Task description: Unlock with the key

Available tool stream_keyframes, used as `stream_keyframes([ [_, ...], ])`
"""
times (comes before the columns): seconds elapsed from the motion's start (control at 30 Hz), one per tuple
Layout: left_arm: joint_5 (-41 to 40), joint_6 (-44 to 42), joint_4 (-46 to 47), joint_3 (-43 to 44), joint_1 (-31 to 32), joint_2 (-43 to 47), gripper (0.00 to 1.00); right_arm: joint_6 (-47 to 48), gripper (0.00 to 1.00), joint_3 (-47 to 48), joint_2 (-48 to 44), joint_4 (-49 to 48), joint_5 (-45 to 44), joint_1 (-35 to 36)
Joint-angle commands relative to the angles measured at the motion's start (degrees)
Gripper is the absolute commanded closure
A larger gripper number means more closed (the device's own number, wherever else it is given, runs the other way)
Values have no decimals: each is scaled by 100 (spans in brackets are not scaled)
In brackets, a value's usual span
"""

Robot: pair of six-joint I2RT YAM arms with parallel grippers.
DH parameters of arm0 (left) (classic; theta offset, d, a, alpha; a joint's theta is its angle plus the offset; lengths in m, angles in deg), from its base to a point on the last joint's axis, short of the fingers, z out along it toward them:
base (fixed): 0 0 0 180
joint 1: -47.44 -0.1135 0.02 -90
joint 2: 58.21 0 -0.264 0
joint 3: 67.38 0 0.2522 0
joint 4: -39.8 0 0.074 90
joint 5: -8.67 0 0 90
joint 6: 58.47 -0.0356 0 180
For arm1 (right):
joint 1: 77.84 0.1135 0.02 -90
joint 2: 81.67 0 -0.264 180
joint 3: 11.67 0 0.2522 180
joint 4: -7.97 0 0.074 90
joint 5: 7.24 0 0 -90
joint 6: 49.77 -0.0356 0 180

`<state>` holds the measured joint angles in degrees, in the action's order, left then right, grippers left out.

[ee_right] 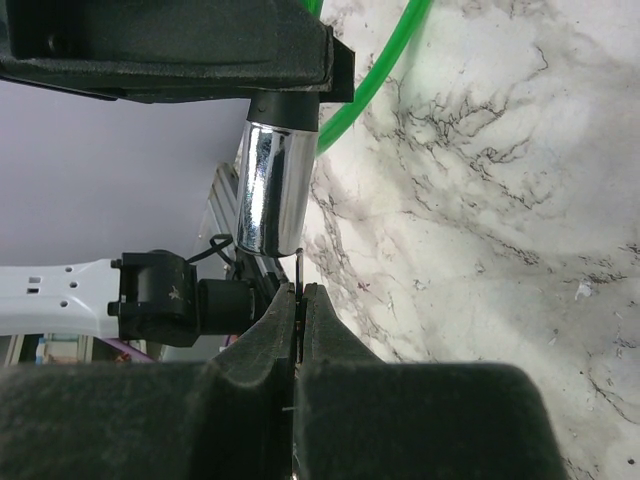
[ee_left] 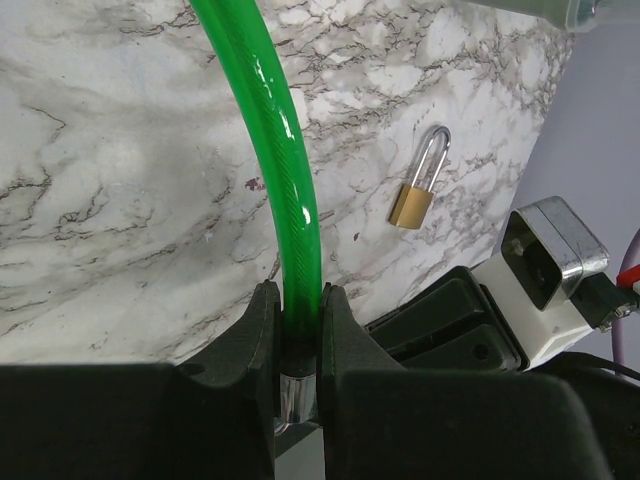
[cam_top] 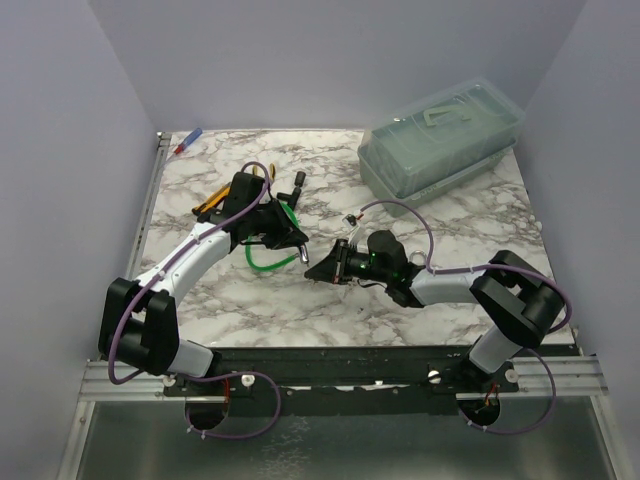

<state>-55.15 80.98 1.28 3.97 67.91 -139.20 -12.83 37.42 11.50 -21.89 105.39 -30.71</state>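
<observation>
At the far left corner of the marble worktop (cam_top: 480,220) lies a red-and-blue pen (cam_top: 188,142). Nearer and to its right, orange-handled pliers (cam_top: 212,203) rest beside the left arm's wrist.

The left pincer (ee_left: 298,300) is over the middle of the worktop, its jaws set narrow and clamped on a bright green cord (ee_left: 280,150). The cord rises from between the fingers, arches over the marble and loops back on the near side of the pincer. Just below the clamped spot, the cord ends in a short chrome barrel (ee_right: 272,190), whose top sits under the left fingers. A black L-shaped tool (cam_top: 297,185) lies on the far side of this pincer, apart from it.

The key (ee_right: 298,268) is just left of centre, between the two pincers. It shows only edge-on, as a thin silver sliver. Its upper end reaches the rim of the barrel's free end, but the pictures do not show whether it enters the barrel. Its lower part is pinched in the right pincer (ee_right: 299,295), whose jaws are closed flat on it with no gap showing. This pincer points left, tip to tip with the left one.

A small brass padlock (ee_left: 410,205) with a silver shackle lies flat on the marble, a little farther back and to the right, touching nothing.

At the far right corner stands a translucent lidded box (cam_top: 440,135), well apart from both arms.
</observation>
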Motion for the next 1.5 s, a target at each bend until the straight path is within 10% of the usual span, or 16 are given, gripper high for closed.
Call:
stream_keyframes([
  [0.0,195,82,150,-80,-8,180,100,74,100,164,38,3,-96,-38],
  [1.47,56,192,381,-271,-8,110,100,138,99,140,-132,183,81,-38],
])
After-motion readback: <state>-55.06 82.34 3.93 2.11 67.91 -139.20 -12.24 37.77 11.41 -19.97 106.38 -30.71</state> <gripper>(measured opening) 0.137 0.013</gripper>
